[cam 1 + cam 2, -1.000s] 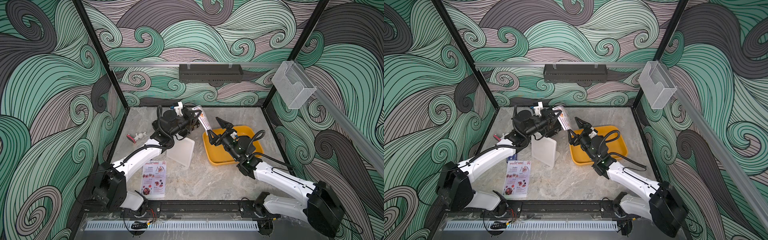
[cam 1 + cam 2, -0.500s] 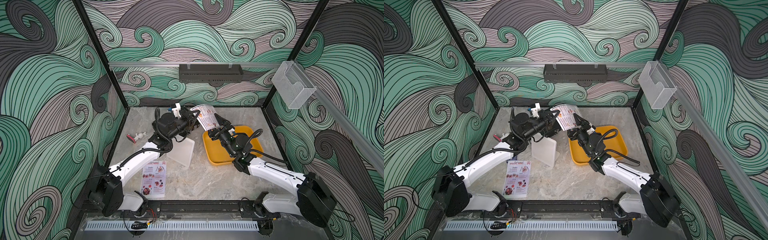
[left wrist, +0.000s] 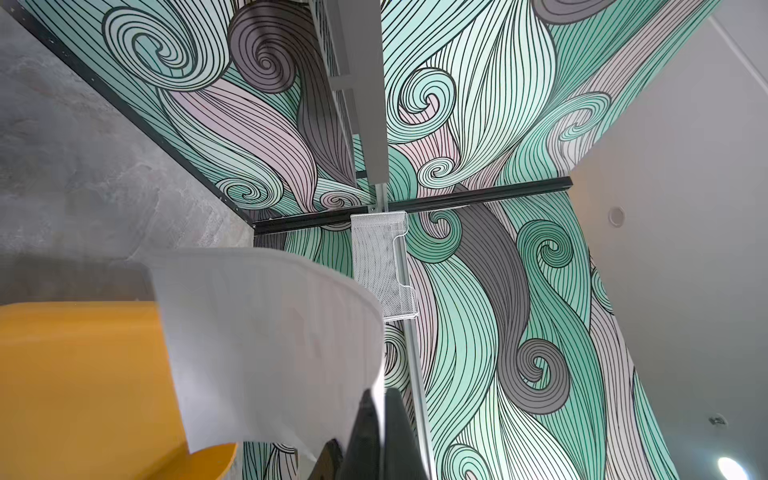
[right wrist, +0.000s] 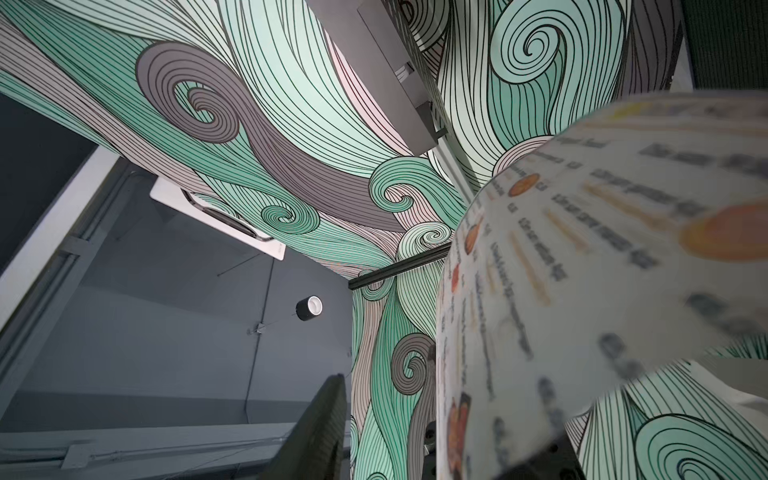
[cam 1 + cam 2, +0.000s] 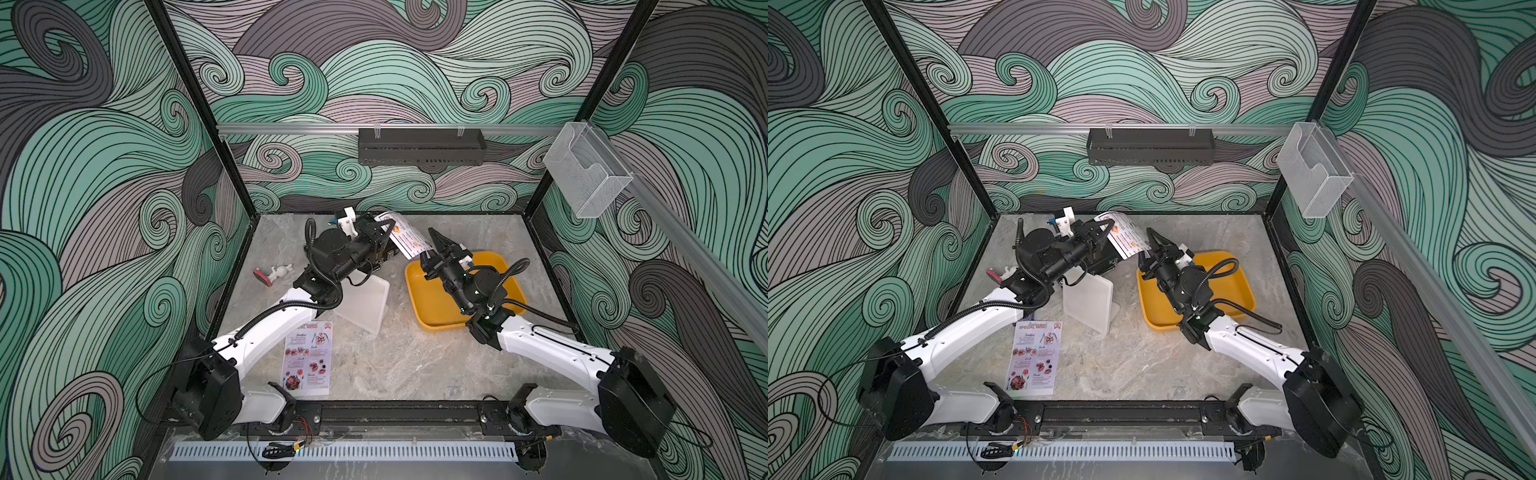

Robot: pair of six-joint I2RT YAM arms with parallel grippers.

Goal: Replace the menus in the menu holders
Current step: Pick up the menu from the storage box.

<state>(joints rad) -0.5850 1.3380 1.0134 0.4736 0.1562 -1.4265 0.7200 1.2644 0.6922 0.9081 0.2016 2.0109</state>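
My left gripper (image 5: pixel 383 233) is shut on one edge of the white "Dim Sum Inn" menu (image 5: pixel 409 240), holding it in the air over the back of the table. The sheet curls away from the fingers (image 3: pixel 365 419) in the left wrist view. My right gripper (image 5: pixel 434 248) is at the menu's free end, jaws partly open. The printed sheet (image 4: pixel 582 270) lies against one side, and the other finger (image 4: pixel 324 419) stands apart from it. The "Special Menu" (image 5: pixel 308 359) lies flat near the front. The translucent white menu holder (image 5: pixel 365 303) stands empty under my left arm.
A yellow tray (image 5: pixel 432 309) sits under my right wrist. A small white figure with a red base (image 5: pixel 274 272) lies by the left wall. A clear box (image 5: pixel 582 174) hangs on the right rail and a black rack (image 5: pixel 419 145) on the back rail.
My right gripper rose from over the tray to the menu's free end and its jaws narrowed. My left gripper hardly moved.
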